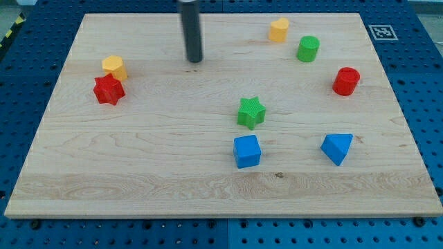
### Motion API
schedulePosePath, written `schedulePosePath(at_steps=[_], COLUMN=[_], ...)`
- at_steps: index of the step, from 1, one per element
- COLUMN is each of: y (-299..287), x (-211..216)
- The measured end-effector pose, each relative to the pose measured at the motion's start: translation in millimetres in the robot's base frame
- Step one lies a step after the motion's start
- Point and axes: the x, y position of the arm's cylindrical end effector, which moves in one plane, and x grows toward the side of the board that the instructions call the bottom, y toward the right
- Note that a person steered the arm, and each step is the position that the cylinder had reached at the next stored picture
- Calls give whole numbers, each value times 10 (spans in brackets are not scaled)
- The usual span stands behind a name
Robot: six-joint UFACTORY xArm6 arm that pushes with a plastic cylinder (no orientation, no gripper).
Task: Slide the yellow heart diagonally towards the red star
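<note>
Yellow heart [115, 67] sits upper right, far from the red star [109, 90] — the slide is still to be done. My tip [194, 59], bare and touching nothing, stands upper centre — the whole slide remains.

My tip [194, 59] points straight down, rod upright.

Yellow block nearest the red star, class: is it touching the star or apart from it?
Touching, as far as shows: the yellow block sits against the upper right of the red star, no board visible between them.
</note>
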Motion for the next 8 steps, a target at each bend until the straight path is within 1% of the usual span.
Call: schedulePosePath(at_steps=[1, 2, 3, 4, 5, 6, 8], y=[46, 566, 1215, 1856, 2096, 1965, 1657], x=[-358, -908, -1264, -1259, -1221, -1142, -758])
